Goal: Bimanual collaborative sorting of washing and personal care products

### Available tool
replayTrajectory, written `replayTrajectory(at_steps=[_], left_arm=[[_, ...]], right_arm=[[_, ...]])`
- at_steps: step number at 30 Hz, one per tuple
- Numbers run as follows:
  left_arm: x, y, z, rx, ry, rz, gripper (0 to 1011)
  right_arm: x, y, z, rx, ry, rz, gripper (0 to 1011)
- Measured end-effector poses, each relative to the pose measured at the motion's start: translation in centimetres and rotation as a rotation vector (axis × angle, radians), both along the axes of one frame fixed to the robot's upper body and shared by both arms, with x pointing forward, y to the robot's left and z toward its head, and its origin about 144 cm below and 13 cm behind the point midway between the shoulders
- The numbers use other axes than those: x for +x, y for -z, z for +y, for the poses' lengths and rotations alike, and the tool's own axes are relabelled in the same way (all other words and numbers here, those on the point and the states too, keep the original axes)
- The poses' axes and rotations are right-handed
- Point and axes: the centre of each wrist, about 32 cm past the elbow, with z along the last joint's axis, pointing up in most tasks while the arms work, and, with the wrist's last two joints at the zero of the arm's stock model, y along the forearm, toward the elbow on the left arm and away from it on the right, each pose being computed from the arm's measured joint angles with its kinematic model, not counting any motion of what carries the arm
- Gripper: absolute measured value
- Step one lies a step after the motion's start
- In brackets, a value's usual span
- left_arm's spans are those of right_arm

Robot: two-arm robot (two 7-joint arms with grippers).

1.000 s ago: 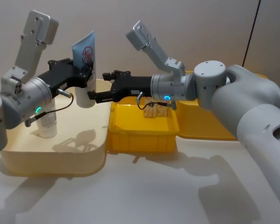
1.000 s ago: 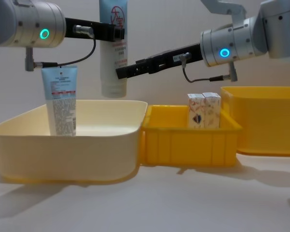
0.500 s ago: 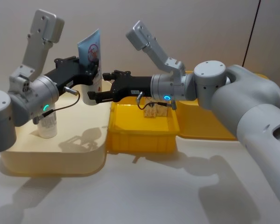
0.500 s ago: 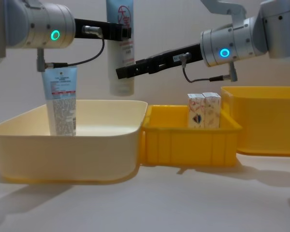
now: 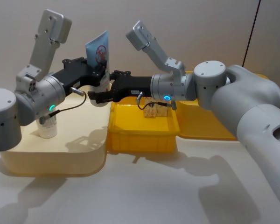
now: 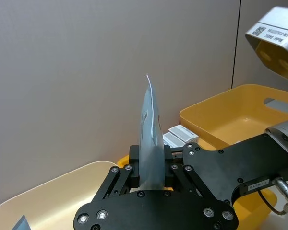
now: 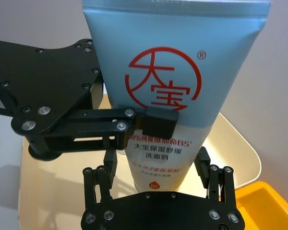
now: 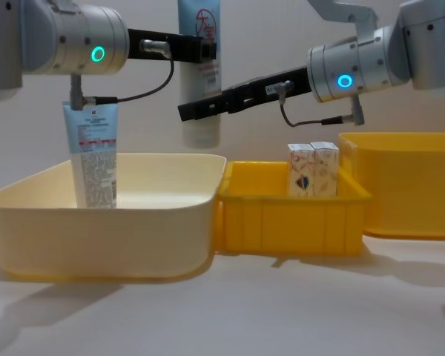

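Note:
A pale-blue tube [image 8: 200, 70] with red print hangs upright over the right end of the cream bin [image 8: 96, 230], and my left gripper [image 8: 199, 50] is shut on its middle. My right gripper [image 8: 196, 111] reaches in from the right at the tube's lower part. In the right wrist view its fingers [image 7: 102, 178] stand open on either side of the tube [image 7: 158, 96], with a small gap on each side. A second tube [image 8: 93, 159] stands upright inside the cream bin. Two white cartons [image 8: 314, 169] stand in the small yellow bin [image 8: 289, 219].
A larger yellow bin [image 8: 408, 185] sits at the right, beside the small one. The three bins stand in a row across the table, with bare tabletop [image 5: 144, 186] in front of them. A wall stands close behind.
My left arm has carried the tube to the right, to between the right gripper's fingers. The right arm has stayed still.

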Motion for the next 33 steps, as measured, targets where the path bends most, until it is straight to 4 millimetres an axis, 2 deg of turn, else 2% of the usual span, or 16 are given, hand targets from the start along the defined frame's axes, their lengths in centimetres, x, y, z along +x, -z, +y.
replayTrajectory(at_steps=[9,16,18,22,33], left_arm=[[-0.14,-0.14,-0.21,0.004,0.019,0.007,266],[-0.19,-0.21,-0.26,0.005,0.026,0.009,267],[-0.2,-0.23,-0.27,0.006,0.027,0.009,267],[-0.22,-0.24,-0.28,0.006,0.028,0.01,267],[-0.24,-0.25,-0.27,0.008,0.031,0.011,266]], right_arm=[[0.0,0.0,0.0,0.0,0.0,0.0,996],[0.0,0.01,0.0,0.0,0.0,0.0,861],[0.0,0.0,0.0,0.0,0.0,0.0,764],[0.0,0.01,0.0,0.0,0.0,0.0,699],[0.0,0.0,0.0,0.0,0.0,0.0,630]])
